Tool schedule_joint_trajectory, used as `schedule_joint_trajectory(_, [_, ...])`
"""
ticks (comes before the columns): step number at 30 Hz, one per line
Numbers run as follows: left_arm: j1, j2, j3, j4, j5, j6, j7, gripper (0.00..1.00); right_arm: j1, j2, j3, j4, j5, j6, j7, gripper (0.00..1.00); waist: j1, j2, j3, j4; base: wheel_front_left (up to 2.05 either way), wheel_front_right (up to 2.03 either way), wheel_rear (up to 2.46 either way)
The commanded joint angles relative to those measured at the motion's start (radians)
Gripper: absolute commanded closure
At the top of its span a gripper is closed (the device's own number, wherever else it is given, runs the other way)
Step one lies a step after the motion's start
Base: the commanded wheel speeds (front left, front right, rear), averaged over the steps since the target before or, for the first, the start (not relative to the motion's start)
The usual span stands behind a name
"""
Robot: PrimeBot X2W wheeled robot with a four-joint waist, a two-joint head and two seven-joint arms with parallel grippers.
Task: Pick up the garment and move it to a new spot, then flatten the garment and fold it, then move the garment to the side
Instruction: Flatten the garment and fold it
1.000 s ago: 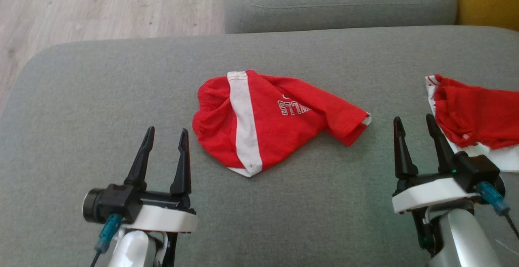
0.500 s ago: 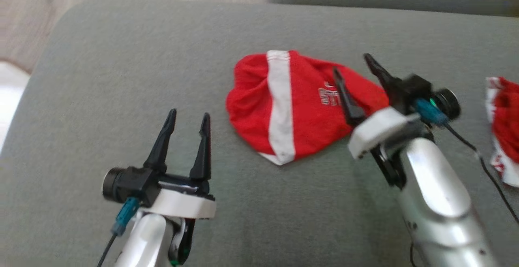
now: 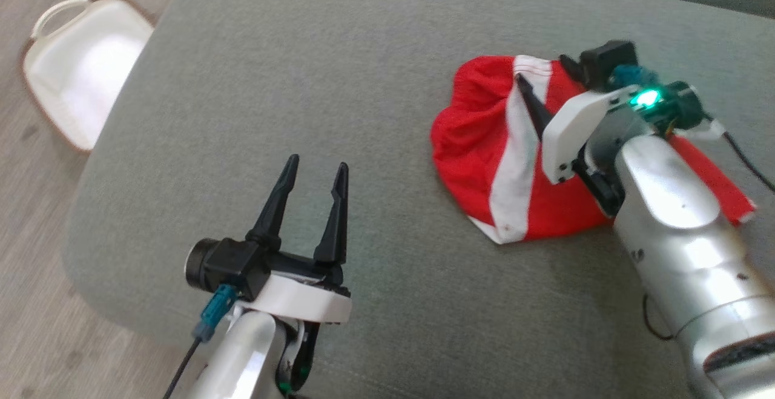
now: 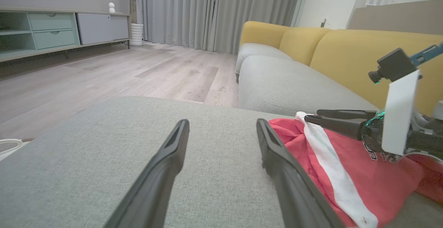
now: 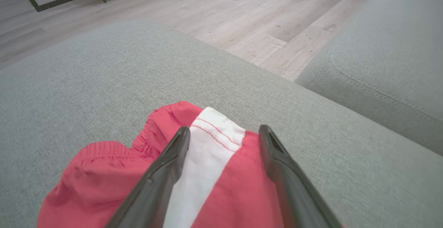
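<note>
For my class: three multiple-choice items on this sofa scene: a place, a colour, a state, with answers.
1. Where is the white basket relative to the grey cushion? A on the floor beside it; B on top of it; C under it.
2. The red garment's stripe is: A blue; B white; C black.
3. The right gripper is: A shut on cloth; B shut, empty; C open.
Answers: 1 A, it stands on wood floor; 2 B, a white band crosses the red; 3 C, its fingers stand apart.
</note>
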Motion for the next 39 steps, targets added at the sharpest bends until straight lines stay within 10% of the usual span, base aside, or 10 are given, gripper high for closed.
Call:
schedule_joint_trajectory(1, [-0.043, 0.004, 0.023, -0.027, -0.009, 0.011, -0.010, 0.00, -0.045, 0.008, 0.026, -0.010, 0.021, -0.001, 0.003, 0.00, -0.0001, 0.0000, 0.022, 0.032, 0.00, 0.00, 0.00])
schedule_joint_trajectory(8, [-0.046, 0.004, 0.012, -0.029, -0.020, 0.023, -0.010, 0.00, -0.108, -0.023, 0.142, 0.098, 0.083, -0.001, 0.004, 0.00, -0.0001, 0.0000, 0.033, 0.053, 0.00, 0.00, 0.00])
schedule_joint_trajectory(10, [-0.048, 0.004, 0.012, -0.029, -0.021, 0.026, -0.010, 0.00, -0.122, -0.024, 0.167, 0.115, 0.105, -0.001, -0.004, 0.92, -0.0001, 0.0000, 0.035, 0.049, 0.00, 0.00, 0.00])
schedule_joint_trajectory(11, [-0.049, 0.004, 0.012, -0.029, -0.022, 0.027, -0.010, 0.00, -0.128, -0.024, 0.175, 0.121, 0.118, -0.001, -0.011, 1.00, -0.0001, 0.0000, 0.035, 0.046, 0.00, 0.00, 0.00])
schedule_joint_trajectory(24, [-0.033, 0.004, 0.079, -0.014, 0.023, 0.014, -0.010, 0.00, -0.133, -0.027, 0.176, 0.130, 0.239, -0.001, -0.192, 1.00, -0.0001, 0.0000, -0.038, -0.096, 0.00, 0.00, 0.00])
schedule_joint_trajectory(39, [0.051, 0.004, 0.188, -0.008, 0.090, -0.025, -0.010, 0.00, 0.191, -0.012, -0.272, 0.102, 0.146, -0.001, -0.338, 1.00, -0.0001, 0.0000, -0.150, -0.338, 0.00, 0.00, 0.00])
